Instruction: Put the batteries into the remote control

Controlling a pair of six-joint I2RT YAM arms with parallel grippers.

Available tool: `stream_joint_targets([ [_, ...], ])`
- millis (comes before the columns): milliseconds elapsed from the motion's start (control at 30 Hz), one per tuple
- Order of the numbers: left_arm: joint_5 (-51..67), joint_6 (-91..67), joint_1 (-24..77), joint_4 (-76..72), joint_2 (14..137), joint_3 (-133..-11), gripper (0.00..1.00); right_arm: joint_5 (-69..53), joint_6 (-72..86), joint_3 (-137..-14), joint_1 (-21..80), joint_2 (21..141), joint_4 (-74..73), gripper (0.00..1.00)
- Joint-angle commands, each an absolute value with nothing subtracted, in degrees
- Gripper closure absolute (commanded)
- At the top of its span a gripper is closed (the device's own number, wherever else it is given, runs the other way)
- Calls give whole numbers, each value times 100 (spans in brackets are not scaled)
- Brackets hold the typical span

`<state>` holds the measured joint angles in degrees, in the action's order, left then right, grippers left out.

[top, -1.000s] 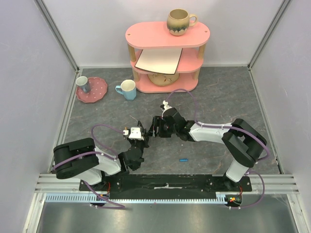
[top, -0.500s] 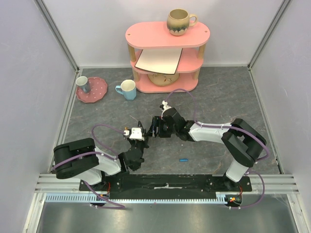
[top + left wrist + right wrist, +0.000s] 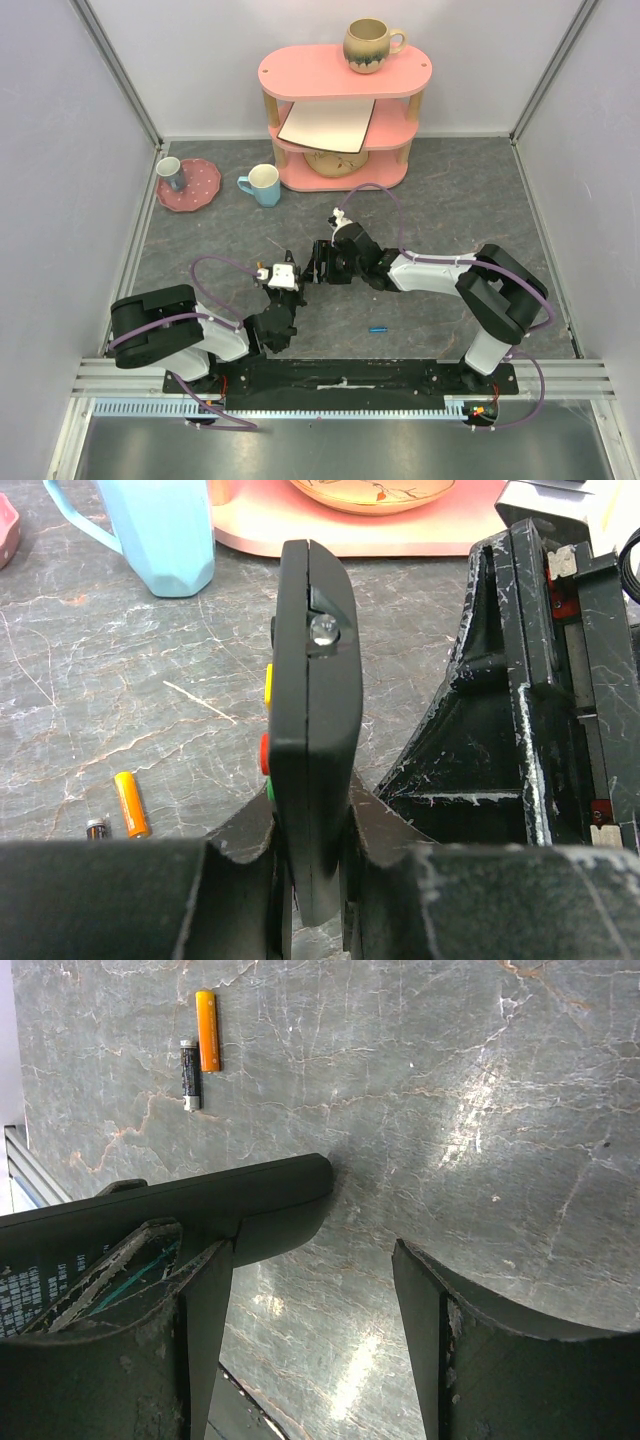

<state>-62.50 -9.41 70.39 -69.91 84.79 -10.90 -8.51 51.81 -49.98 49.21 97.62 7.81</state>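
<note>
The remote control (image 3: 312, 710) is a slim black bar standing on edge, with yellow, red and green buttons on its left side. My left gripper (image 3: 312, 825) is shut on its near end. To the right, my right gripper (image 3: 520, 700) is close beside the remote. In the right wrist view that gripper (image 3: 310, 1260) is open with only table between its fingers, and the remote's end (image 3: 250, 1205) touches its left finger. An orange battery (image 3: 131, 803) lies on the table next to a small dark cylinder (image 3: 97, 828). A blue battery (image 3: 378, 328) lies near the front edge.
A pink three-tier shelf (image 3: 340, 120) stands at the back with a mug (image 3: 370, 45) on top. A light blue mug (image 3: 262, 184) and a pink plate (image 3: 197, 190) carrying a small cup sit at the back left. White walls close in both sides.
</note>
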Motion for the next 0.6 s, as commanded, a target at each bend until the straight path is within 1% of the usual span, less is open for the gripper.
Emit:
stream_joint_targets([
  [0,-6117,-835,7189,-7655,8464,-1239,98,-352,4843,-4781,4992,10081,-193,28],
  [567,-6363,-747,7189,-7682,8429,-1195,98,-308,4869,-4553,4983,9967,-193,29],
])
